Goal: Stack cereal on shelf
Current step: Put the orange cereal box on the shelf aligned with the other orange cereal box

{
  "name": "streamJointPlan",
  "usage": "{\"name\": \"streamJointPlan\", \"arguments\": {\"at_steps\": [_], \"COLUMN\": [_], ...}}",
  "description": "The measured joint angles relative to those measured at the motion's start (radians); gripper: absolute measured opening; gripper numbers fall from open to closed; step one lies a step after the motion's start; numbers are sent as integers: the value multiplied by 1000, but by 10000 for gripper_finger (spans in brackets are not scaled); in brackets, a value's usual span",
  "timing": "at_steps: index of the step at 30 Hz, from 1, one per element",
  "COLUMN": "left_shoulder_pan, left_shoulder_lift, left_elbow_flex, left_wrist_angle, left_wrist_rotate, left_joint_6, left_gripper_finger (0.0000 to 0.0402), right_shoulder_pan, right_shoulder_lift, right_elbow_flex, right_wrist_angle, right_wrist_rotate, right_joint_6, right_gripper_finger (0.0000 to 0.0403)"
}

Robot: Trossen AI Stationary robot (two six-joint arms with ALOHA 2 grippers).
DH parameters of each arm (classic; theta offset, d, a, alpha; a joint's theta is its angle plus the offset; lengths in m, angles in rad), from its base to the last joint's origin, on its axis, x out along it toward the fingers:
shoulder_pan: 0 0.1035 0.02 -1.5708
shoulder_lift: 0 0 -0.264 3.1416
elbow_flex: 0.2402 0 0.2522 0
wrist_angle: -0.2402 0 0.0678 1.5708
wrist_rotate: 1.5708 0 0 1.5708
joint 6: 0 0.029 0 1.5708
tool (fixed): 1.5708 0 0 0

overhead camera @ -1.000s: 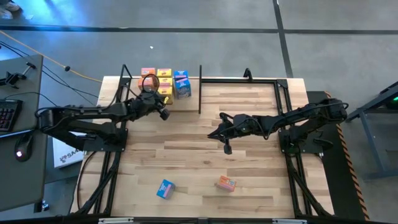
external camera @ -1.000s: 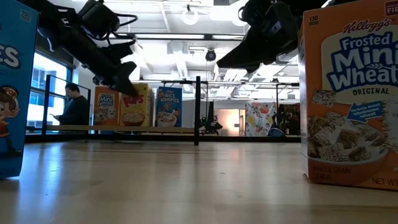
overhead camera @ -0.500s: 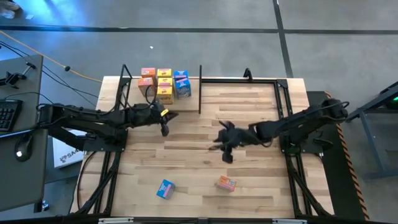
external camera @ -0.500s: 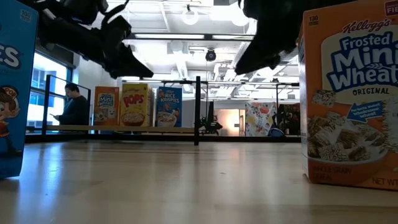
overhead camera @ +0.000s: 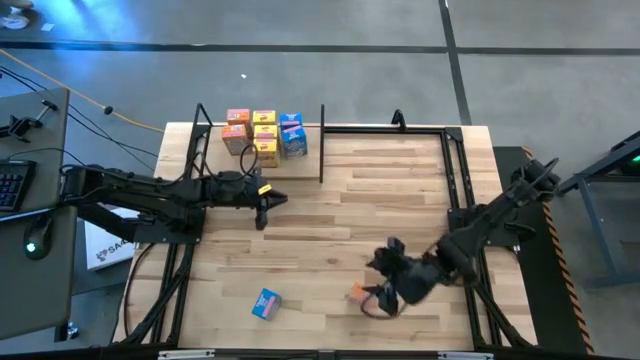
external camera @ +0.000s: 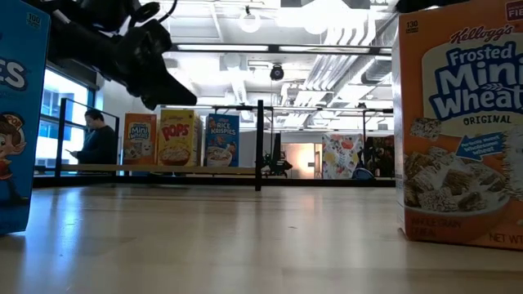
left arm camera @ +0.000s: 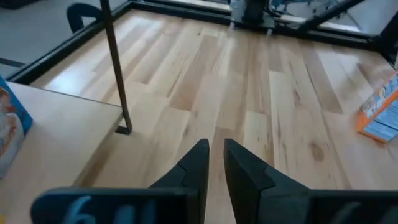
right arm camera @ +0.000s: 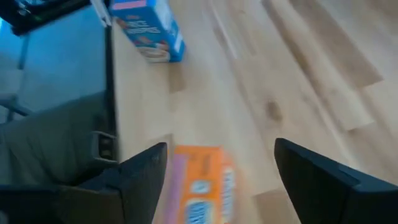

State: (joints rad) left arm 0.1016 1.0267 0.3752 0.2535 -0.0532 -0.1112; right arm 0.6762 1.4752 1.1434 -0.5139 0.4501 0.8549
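Counted seven cereal boxes (overhead camera: 262,134) on shelf (overhead camera: 210,140) at eleven o'clock, two loose at six: blue box (overhead camera: 265,304), orange box (overhead camera: 360,294). Right gripper (overhead camera: 381,298) spread wide over orange box; left gripper (overhead camera: 263,203) nearly clenched, empty. Black post (overhead camera: 322,145) at twelve.

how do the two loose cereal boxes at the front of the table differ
The small blue cardboard cereal box stands clear of both arms, while the small orange cardboard cereal box has the right pincer open right over it. The blue one sits nearer the left arm's side, the orange one nearer the right arm's. Both are off the black-framed shelf, on the striped wooden tabletop.
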Motion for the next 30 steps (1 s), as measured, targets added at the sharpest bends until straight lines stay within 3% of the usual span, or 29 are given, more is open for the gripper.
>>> {"name": "streamJointPlan", "arguments": {"at_steps": [10, 14, 22, 30], "left_shoulder_pan": [-31, -40, -51, -50], "left_shoulder_lift": [0, 0, 0, 0], "left_elbow_flex": [0, 0, 0, 1], "left_wrist_angle": [-3, -3, -3, 0], "left_wrist_rotate": [-4, -6, -11, -14], "left_joint_6": [-18, -19, -45, -44], "left_gripper_finger": [59, 86, 136, 142], "right_shoulder_pan": [114, 130, 151, 151], "right_shoulder_lift": [142, 190, 254, 295], "right_elbow_flex": [81, 125, 147, 147], "right_wrist_angle": [-119, -203, -207, -215], "right_wrist_rotate": [56, 67, 73, 78], "right_joint_6": [218, 225, 222, 222], "right_gripper_finger": [289, 289, 289, 288]}}
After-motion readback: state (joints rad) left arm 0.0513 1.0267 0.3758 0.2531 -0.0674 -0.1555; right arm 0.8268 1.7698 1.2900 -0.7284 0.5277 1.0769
